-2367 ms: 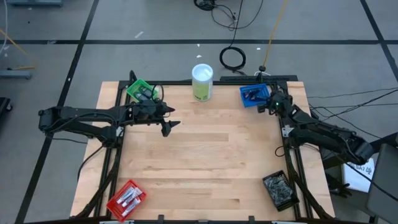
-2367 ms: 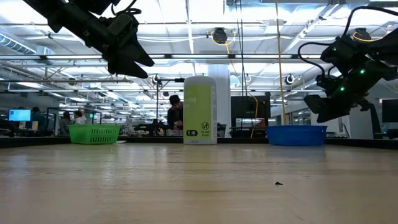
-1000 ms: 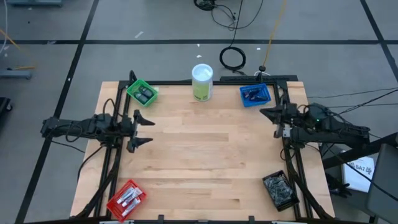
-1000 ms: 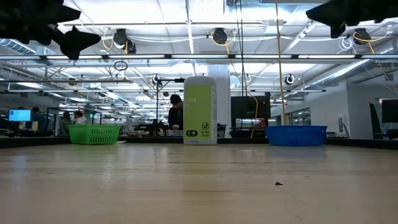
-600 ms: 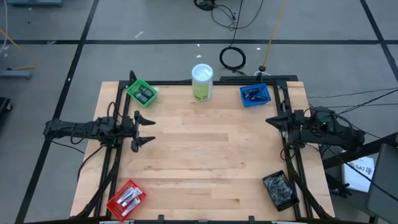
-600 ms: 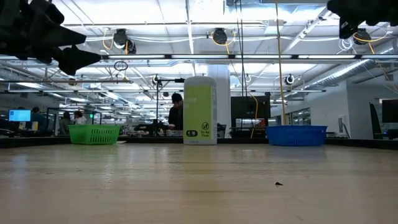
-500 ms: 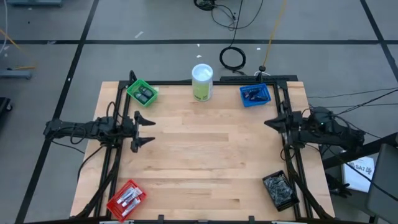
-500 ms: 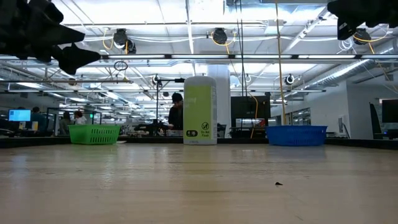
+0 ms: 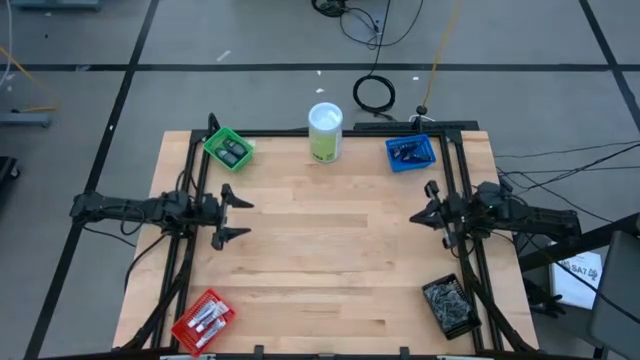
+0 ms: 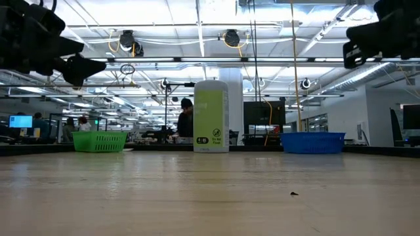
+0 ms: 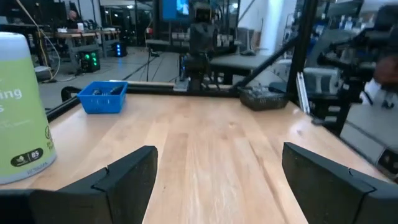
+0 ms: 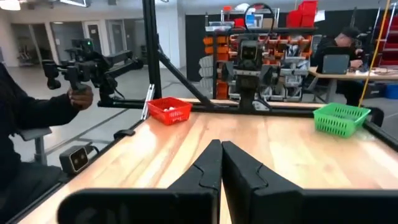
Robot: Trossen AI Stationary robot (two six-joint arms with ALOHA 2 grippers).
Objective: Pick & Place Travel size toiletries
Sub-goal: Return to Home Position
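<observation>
The toiletries lie sorted in four bins at the table's corners: dark items in the green bin (image 9: 228, 149) and the blue bin (image 9: 410, 153), tubes in the red bin (image 9: 204, 318), silvery sachets in the dark bin (image 9: 450, 305). My left gripper (image 9: 237, 217) hovers open over the table's left side, its fingers (image 11: 130, 171) wide apart and nothing between them. My right gripper (image 9: 421, 206) hovers over the right side, its fingers (image 12: 208, 165) shut together and empty. Both are well above the wood (image 10: 210, 196).
A tall white-and-green canister (image 9: 325, 131) stands at the middle of the far edge, between the green and blue bins. A black frame (image 9: 455, 250) runs along the table's sides. A person (image 12: 25, 124) sits beyond the table in the right wrist view.
My right gripper has risen and moved toward the near edge and a little toward the table's middle. My left gripper has sunk slightly and stayed open over the left side. Nothing in the bins has moved.
</observation>
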